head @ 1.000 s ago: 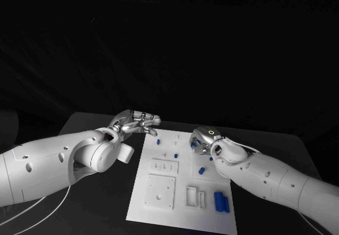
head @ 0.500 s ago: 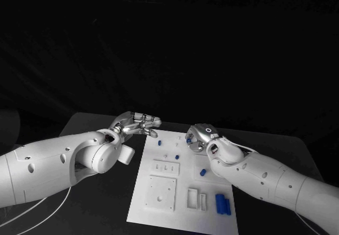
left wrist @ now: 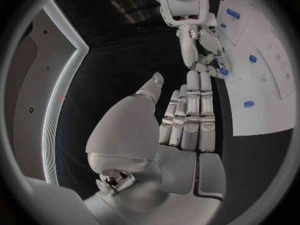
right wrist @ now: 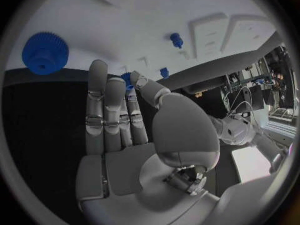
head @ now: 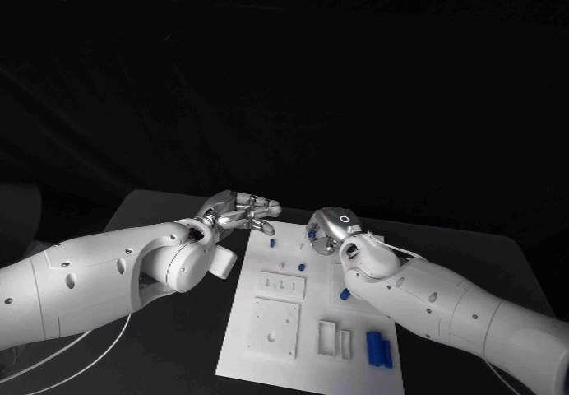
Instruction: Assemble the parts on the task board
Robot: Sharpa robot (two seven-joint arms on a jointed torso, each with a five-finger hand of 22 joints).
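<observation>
- Right hand (head: 329,230) hovering over the task board's (head: 311,329) far edge, pinching a small blue part (right wrist: 127,78) between thumb and fingertip.
- Left hand (head: 243,211) spread, holding nothing, sitting just off the board's far-left corner.
- Blue gear (right wrist: 45,52) lying on the board, apart from the right hand.

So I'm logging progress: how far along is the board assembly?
Early. Nothing looks clearly assembled: blue parts lie loose on the task board. The right hand seems to pinch a small blue piece at the far edge; the left hand holds nothing. Most parts remain.
</observation>
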